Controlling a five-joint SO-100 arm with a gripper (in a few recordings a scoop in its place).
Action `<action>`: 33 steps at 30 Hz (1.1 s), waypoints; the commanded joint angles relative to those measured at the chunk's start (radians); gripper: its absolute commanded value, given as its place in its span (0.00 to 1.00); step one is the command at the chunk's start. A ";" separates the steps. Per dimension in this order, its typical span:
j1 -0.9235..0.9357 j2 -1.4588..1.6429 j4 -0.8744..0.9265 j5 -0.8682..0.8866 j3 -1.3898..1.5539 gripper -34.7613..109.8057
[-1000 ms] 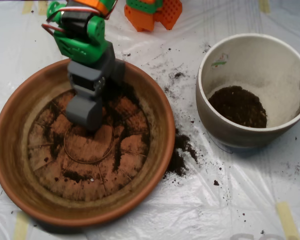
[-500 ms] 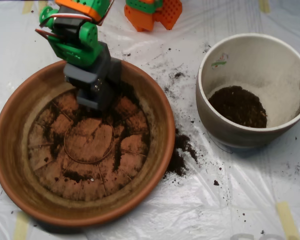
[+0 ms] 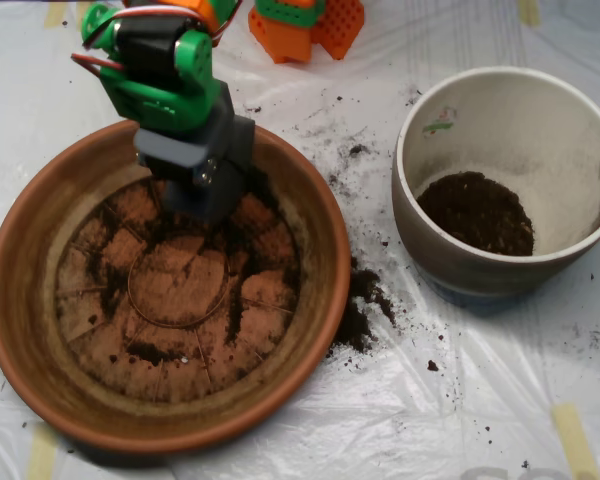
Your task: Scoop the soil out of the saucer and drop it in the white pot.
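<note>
One grey scoop (image 3: 202,190) over upper part of saucer (image 3: 25,300), tip pointing down-right toward dish centre; jaws' opening cannot be told from above. Soil (image 3: 230,235): dark patch by the scoop, thin smears along radial ridges of saucer base. Second soil heap inside white pot (image 3: 420,230), right. Spilled crumbs (image 3: 358,310) on table (image 3: 500,400) between dish and pot.

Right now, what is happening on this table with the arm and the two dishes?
A small robot arm holds its grey scoop over the upper part of the terracotta saucer. The saucer has a dark patch of soil by the scoop; thin streaks of soil lie along its ridges. The white pot on the right already holds a dark heap at its bottom. Some spilled soil lies on the plastic sheet between the two.
</note>
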 commanded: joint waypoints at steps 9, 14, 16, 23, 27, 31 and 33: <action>-0.092 0.156 0.058 -0.009 -0.249 0.24; -0.163 0.250 0.138 -0.015 -0.356 0.24; -0.202 0.284 0.170 -0.017 -0.403 0.24; -0.399 0.333 0.256 -0.005 -0.589 0.24; -0.541 0.333 0.256 -0.005 -0.632 0.24; -0.673 0.299 0.242 -0.018 -0.630 0.24; -0.723 0.281 0.241 -0.028 -0.632 0.24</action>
